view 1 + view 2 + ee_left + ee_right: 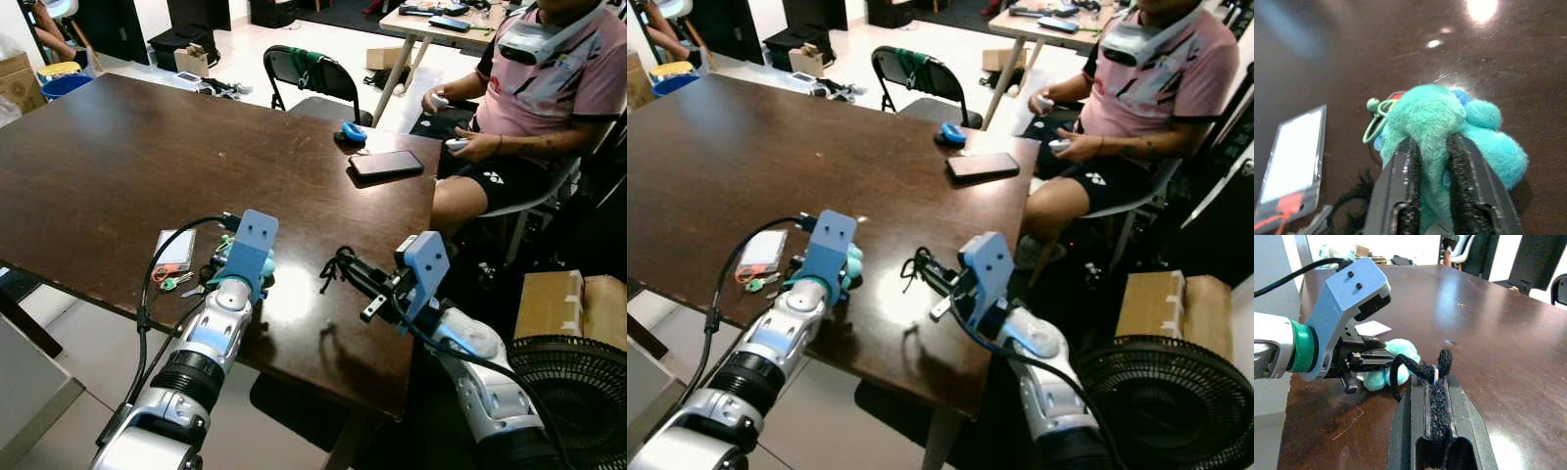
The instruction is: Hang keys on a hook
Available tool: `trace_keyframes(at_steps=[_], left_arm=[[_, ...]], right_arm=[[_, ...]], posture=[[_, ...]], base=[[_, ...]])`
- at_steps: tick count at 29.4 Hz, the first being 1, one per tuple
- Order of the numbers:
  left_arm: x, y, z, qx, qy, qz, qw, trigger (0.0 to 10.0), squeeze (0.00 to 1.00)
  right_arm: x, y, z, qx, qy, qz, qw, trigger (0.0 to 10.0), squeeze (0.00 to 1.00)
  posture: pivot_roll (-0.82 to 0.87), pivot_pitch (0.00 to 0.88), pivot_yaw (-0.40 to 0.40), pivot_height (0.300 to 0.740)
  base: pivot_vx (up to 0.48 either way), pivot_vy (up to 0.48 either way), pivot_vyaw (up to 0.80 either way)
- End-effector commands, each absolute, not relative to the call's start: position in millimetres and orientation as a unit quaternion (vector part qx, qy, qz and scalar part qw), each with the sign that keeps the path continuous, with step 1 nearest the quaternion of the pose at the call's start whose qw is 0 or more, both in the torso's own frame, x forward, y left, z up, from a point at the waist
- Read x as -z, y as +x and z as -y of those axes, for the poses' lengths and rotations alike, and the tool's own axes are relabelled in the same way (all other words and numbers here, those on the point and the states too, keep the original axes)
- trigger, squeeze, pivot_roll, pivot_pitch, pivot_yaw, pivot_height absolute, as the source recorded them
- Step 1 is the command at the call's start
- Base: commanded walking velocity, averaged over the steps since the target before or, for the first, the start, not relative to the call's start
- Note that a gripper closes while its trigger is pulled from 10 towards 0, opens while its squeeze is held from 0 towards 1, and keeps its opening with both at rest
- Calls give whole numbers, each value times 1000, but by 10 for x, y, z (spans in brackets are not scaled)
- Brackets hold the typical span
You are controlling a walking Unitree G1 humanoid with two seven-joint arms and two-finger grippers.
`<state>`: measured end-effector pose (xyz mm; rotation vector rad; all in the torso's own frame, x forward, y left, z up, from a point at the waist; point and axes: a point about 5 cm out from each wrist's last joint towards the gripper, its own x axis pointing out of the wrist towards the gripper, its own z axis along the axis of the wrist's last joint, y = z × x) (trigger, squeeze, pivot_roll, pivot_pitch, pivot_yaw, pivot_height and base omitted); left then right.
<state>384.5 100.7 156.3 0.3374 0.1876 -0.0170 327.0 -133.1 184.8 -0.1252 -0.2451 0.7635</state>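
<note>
Keys [176, 283] sit at the near left edge of the dark wood counter [118, 166], just beside a card holder [174, 251] with a red strap. Left hand [1432, 147] is low over the counter there, fingers [1411, 161] clamped on a teal plush charm [1449, 122]; a green clip [1374, 125] shows just beside the plush in the left wrist view. Can't tell whether the plush is joined to the keys.

Right hand [1436, 382] is held above the near right part of the counter, fingers together on a black cord [1418, 366] that loops out past the tips. Both hands are near each other, apart.

Far right on the counter: a black phone [385, 164] and a blue item [353, 131] beyond it. A person in a pink shirt [549, 78] sits at the far right corner, holding controllers. A black fan [573, 392] stands on the floor at near right, a cardboard box [573, 304] beside it.
</note>
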Motion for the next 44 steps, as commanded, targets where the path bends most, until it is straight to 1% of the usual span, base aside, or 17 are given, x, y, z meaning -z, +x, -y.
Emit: trace_keyframes(at_steps=[1, 7, 8, 9, 12, 17, 18, 19, 20, 22, 23, 24, 27, 30, 37, 42, 44], left_arm=[[-1405, 3783, -1046, 14, 191, -113, 975, 0, 0], [-1492, 3774, -1065, 20, 209, -82, 974, 0, 0], [-1633, 3766, -1065, 26, 212, -44, 976, 0, 0], [-1633, 3766, -1065, 26, 212, -44, 976, 0, 0], [-2001, 3743, -1071, 50, 193, 29, 980, 0, 0], [-2187, 3705, -1133, 65, 182, 42, 980, 0, 0], [-2232, 3690, -1146, 70, 169, 35, 983, 10000, 0], [-2232, 3690, -1146, 70, 169, 35, 983, 10000, 0], [-2261, 3671, -1140, 76, 156, 30, 984, 10000, 831], [-2261, 3671, -1140, 76, 156, 30, 984, 10000, 831], [-2266, 3652, -1112, 86, 139, 21, 986, 10000, 1000], [-2167, 3652, -1054, 85, 127, -5, 988, 10000, 1000], [-2081, 3657, -1007, 84, 118, -25, 989, 10000, 1000], [-1832, 3693, -944, 56, 77, -80, 992, 10000, 1000], [-1770, 3704, -922, 39, 61, -96, 993, 10000, 1000], [-1734, 3700, -873, -11, 54, -106, 993, 10000, 1000], [-1726, 3693, -865, -16, 59, -110, 992, 10000, 1000]], right_arm=[[-1834, 3277, 1346, -368, -62, 118, 920, 10000, 0], [-1844, 3285, 1350, -366, -62, 120, 921, 10000, 0], [-1851, 3290, 1355, -364, -62, 121, 921, 10000, 0], [-1851, 3290, 1355, -364, -62, 121, 921, 10000, 0], [-1859, 3293, 1361, -361, -62, 123, 922, 10000, 0], [-1863, 3297, 1366, -359, -62, 123, 923, 10000, 0], [-1862, 3300, 1369, -359, -63, 123, 923, 10000, 0], [-1862, 3300, 1369, -359, -63, 123, 923, 10000, 0], [-1860, 3303, 1370, -359, -63, 123, 923, 10000, 0], [-1860, 3303, 1370, -359, -63, 123, 923, 10000, 0], [-1857, 3306, 1368, -359, -63, 123, 923, 10000, 0], [-1856, 3313, 1357, -359, -62, 123, 923, 10000, 0], [-1856, 3321, 1347, -359, -62, 123, 923, 10000, 0], [-1862, 3330, 1352, -358, -63, 124, 923, 10000, 0], [-1862, 3331, 1372, -355, -64, 124, 924, 10000, 0], [-1856, 3332, 1361, -354, -64, 124, 925, 10000, 0], [-1855, 3334, 1359, -353, -64, 125, 925, 10000, 0]], posture=[[62, 126, 98, 740], [63, 126, 98, 740], [64, 127, 97, 740], [64, 127, 97, 740], [64, 127, 96, 740], [67, 128, 95, 740], [76, 128, 95, 740], [76, 128, 95, 740], [77, 128, 95, 740], [77, 128, 95, 740], [80, 128, 95, 740], [81, 126, 94, 740], [76, 123, 93, 740], [68, 121, 95, 740], [70, 120, 95, 740], [70, 119, 100, 740], [71, 118, 101, 740]], base=[[0, 0, 0], [0, 0, 0], [0, 0, 0], [0, 0, 0], [0, 0, 0], [0, 0, 0], [0, 0, 0], [0, 0, 0], [0, 0, 0], [0, 0, 0], [0, 0, 0], [0, 0, 0], [0, 0, 0], [0, 0, 0], [0, 0, 0], [0, 0, 0], [0, 0, 0]])
